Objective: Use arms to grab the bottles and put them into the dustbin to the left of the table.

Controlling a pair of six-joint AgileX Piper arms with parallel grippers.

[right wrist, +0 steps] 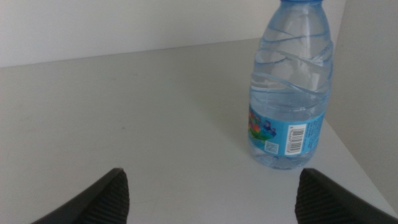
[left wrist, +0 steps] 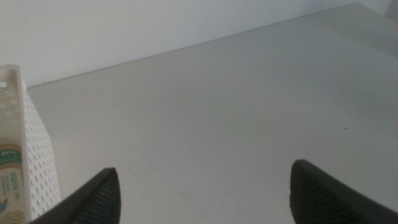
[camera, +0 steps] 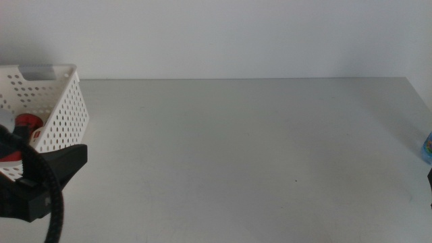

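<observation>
The white perforated dustbin stands at the upper left of the middle view, on the left end of the light-grey table, where the left arm can reach it without crossing the work area. Inside it, a red cola can shows through the open top, and the left wrist view shows a strip of the green-white label of the pale-yellow drink bottle behind the basket wall; two of the three containers are therefore judged to be deposited. The left gripper sits at the lower left of the middle view, just beside the dustbin's near corner, its jaws spread wide with only bare tabletop between them and nothing touched. The remaining item, the small water bottle with a blue cap, stands upright at the far right edge of the table (in the middle view only a sliver of it shows at the right border). The right gripper faces this bottle at low height, jaws spread wide and empty; the bottle stands ahead of them and nearer one jaw, not between them and not in contact. The likely next step is to centre the jaws on the bottle body before closing
</observation>
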